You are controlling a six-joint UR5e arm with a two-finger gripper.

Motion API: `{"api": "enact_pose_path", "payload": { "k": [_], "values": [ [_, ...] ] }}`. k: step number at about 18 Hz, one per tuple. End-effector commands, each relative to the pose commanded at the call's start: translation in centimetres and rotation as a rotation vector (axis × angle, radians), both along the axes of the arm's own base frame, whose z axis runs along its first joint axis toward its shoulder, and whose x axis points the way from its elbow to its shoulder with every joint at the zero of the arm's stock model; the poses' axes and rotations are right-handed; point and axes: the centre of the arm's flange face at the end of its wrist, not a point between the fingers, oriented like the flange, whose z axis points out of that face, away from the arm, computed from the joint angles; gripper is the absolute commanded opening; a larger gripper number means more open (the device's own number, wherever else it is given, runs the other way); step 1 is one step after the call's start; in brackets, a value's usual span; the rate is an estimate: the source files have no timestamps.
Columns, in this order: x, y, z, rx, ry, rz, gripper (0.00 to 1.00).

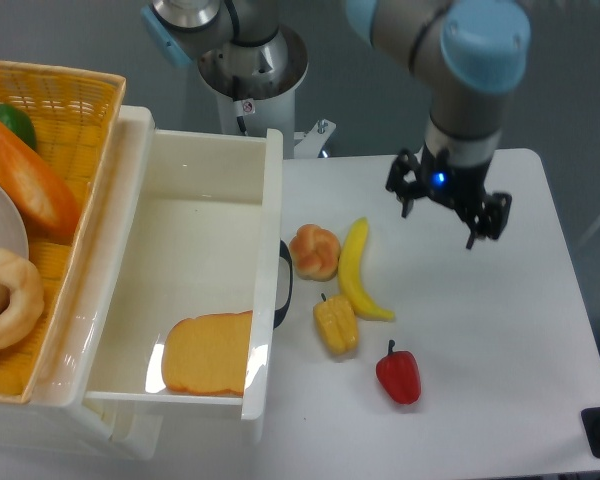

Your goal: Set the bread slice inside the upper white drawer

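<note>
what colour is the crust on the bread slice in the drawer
Orange-brown around a pale tan face, on the bread slice lying in the upper white drawer; the fixed camera view shows it.

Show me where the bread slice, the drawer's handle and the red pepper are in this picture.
bread slice [208, 353], fixed camera, middle of its pale tan face
drawer handle [284, 285], fixed camera, middle of the dark loop on the white drawer's front
red pepper [399, 376], fixed camera, middle of its red body

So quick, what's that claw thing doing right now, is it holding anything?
Gripper: open and empty, above the table's right side. The bread slice lies in the upper white drawer.
</note>
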Motion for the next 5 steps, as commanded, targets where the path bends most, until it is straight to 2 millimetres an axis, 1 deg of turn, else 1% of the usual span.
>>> {"api": "enact_pose_path", "payload": {
  "k": [2,3,4,5],
  "values": [
    [-0.9,0.2,-2.5,-0.012,-0.023,0.002,1.00],
    [-1.0,0.2,-4.0,-0.022,-0.044,0.003,1.00],
    [-1.4,-0.3,-4.9,-0.023,-0.050,0.012,1.00],
    [-1.9,-0.5,-4.9,-0.013,-0.033,0.017,1.00]
  ]
}}
